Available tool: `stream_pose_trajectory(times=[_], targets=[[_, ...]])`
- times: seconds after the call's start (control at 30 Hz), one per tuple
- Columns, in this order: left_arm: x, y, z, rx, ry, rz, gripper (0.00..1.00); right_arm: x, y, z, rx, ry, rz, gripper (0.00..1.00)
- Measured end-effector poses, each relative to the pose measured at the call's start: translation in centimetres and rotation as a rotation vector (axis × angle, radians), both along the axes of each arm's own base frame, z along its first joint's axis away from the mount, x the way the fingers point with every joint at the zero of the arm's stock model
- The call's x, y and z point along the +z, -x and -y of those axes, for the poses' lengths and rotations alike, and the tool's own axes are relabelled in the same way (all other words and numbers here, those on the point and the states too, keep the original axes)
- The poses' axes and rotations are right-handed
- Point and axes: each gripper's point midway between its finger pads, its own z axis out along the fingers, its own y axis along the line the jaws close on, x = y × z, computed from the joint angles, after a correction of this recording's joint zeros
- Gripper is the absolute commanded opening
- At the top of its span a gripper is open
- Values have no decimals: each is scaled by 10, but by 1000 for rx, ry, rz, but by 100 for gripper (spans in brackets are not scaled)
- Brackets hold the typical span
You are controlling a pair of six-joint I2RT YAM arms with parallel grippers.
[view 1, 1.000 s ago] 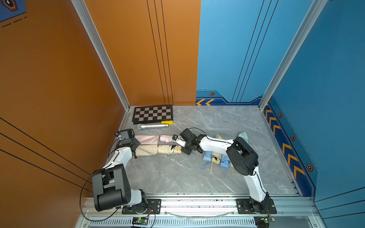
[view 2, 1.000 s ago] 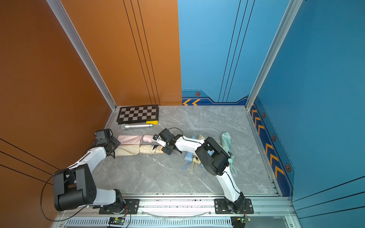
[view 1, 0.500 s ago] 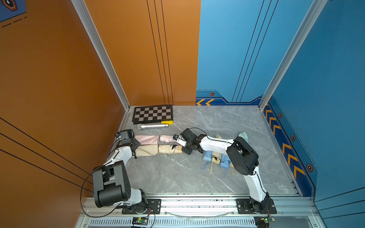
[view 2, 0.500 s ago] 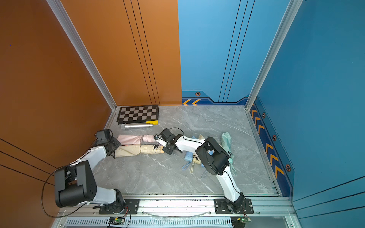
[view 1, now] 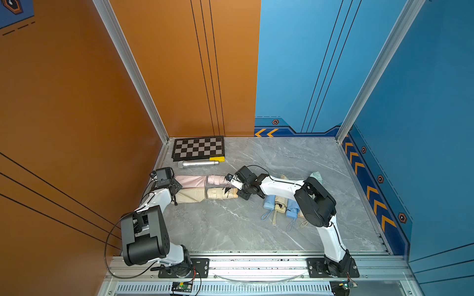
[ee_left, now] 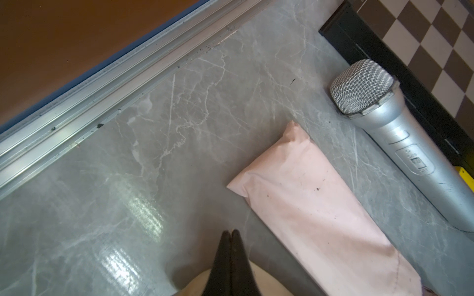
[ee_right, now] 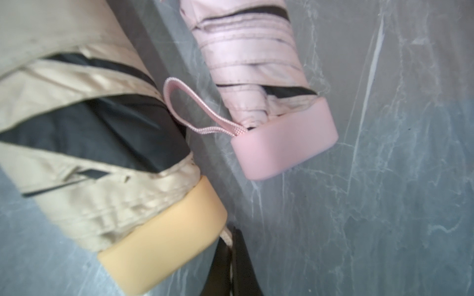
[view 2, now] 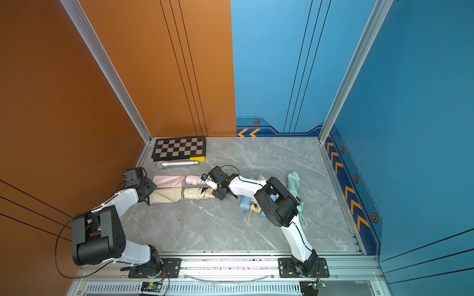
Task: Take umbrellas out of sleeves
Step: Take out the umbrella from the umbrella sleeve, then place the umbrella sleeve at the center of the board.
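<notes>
**Cream umbrella fully drawn, most of the job ahead**

The cream umbrella (view 1: 221,193) is seen lying on the grey marbled table (view 1: 230,230). Its pleated body and stubby handle are drawn clear, while the empty cream sleeve (view 1: 191,196) lies end to end with it, a narrow gap between. Its wrist cord (ee_right: 227,235) is pinched between the closed jaws of the right gripper (ee_right: 232,238), just beyond the handle. The sleeve's sealed end is clamped by the left gripper (ee_left: 230,238), whose jaws are pressed together with cream fabric showing at either side. The pair is thus held at both ends, and the step in hand is judged to be the end of the pulling apart of the two.

Just beside it and parallel, the pink umbrella (view 1: 218,179) is likewise fully out of the pink sleeve (view 1: 191,180), and it is gripped by neither arm. Both umbrellas are seen fully freed, so two can be counted as finished.

Farther toward the right arm, a pile (view 1: 280,206) of light blue and cream bundles is partly hidden under that arm, with a mint bundle (view 1: 316,176) beyond it. From their smooth look they are probably sleeved, though that cannot be settled from this height.

A silver microphone (view 1: 198,164) and a checkerboard (view 1: 198,148) lie near the back wall, outside the work.
</notes>
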Motion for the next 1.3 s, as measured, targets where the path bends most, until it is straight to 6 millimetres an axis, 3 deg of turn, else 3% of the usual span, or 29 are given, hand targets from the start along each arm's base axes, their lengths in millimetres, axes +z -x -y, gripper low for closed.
stream_pose_trajectory(times=[1.3], targets=[[1, 3, -14, 42, -29, -13, 0, -1, 0, 1, -1, 2, 0, 3]])
